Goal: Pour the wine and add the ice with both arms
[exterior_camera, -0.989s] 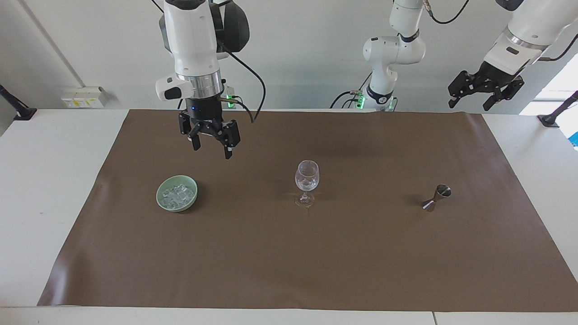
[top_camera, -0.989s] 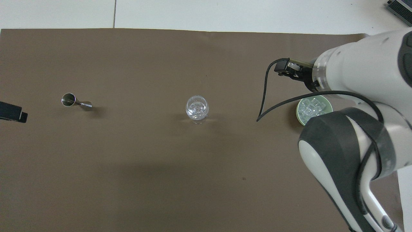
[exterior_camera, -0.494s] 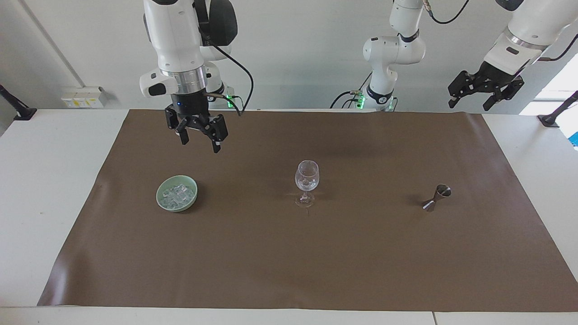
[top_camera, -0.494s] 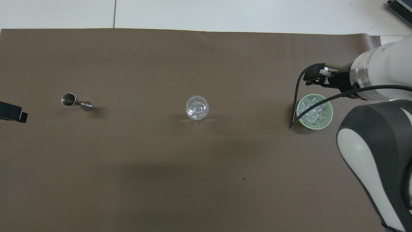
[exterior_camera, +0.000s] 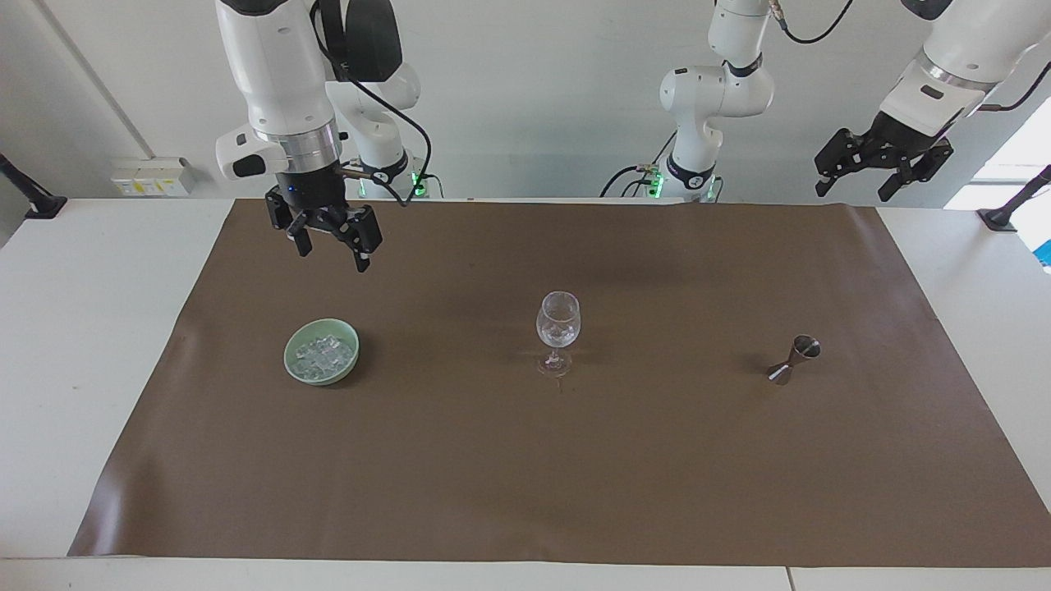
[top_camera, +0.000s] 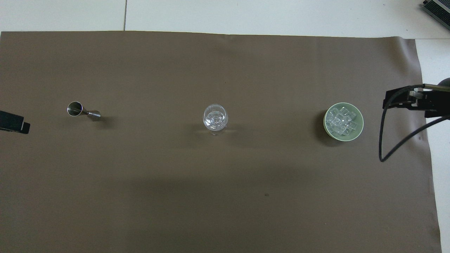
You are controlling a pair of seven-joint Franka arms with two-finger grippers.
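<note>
I see the ice point(exterior_camera: 323, 355) heaped in the green bowl point(exterior_camera: 351, 367), below my right gripper point(exterior_camera: 330, 247), which hangs jaws wide and empty over bare brown mat point(exterior_camera: 525, 476). My left gripper point(exterior_camera: 883, 175), also spread and empty, waits high over the mat's edge at its own end, the wine glass point(exterior_camera: 558, 322) and jigger point(exterior_camera: 793, 359) standing well apart between the two.

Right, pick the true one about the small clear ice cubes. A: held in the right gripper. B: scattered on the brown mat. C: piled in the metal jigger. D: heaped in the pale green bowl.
D: the small clear ice cubes lie heaped in the pale green bowl; nothing grips them.
</note>
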